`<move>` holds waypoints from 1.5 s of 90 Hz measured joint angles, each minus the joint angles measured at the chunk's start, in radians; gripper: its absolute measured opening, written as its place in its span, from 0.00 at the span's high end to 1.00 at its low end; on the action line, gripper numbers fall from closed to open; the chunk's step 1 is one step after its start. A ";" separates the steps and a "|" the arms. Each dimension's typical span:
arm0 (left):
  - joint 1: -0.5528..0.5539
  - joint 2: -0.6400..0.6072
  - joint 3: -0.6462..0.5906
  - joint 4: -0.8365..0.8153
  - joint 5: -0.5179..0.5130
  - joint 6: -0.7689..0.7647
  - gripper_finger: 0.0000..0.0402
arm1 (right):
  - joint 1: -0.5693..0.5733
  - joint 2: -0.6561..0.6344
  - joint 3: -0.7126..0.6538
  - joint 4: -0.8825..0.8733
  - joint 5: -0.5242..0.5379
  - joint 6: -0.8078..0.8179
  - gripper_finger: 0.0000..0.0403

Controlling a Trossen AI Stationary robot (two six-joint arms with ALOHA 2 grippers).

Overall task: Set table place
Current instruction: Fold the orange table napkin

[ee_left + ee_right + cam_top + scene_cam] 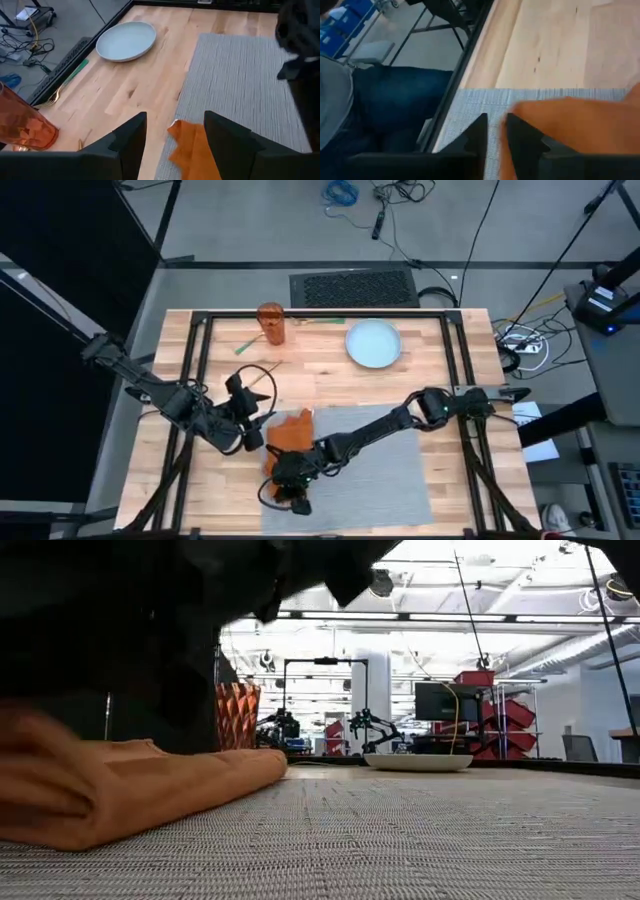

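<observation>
Napkin placement is in hand: right gripper (288,488), fingers nearly together at the orange napkin (288,432) on the grey placemat's (380,470) near corner; left gripper (262,423) stands apart just beside. Next, flatten it clear. Farther across the counter (320,370) wait plate (373,343), amber glass (271,323) and cutlery.

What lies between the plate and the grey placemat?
Nothing: in the left wrist view only bare wooden table separates the plate from the placemat. The high view agrees.
</observation>
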 joint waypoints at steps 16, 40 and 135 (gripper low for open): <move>0.000 0.000 0.000 0.001 0.009 -0.001 0.54 | -0.003 -0.049 0.001 -0.044 0.001 -0.022 0.57; 0.000 0.000 0.000 -0.001 0.011 -0.001 0.54 | -0.013 -0.226 0.001 -0.679 0.461 -0.078 0.47; -0.015 0.000 -0.006 -0.012 0.012 0.000 0.54 | 0.189 -0.466 -0.588 -1.497 1.202 1.084 0.50</move>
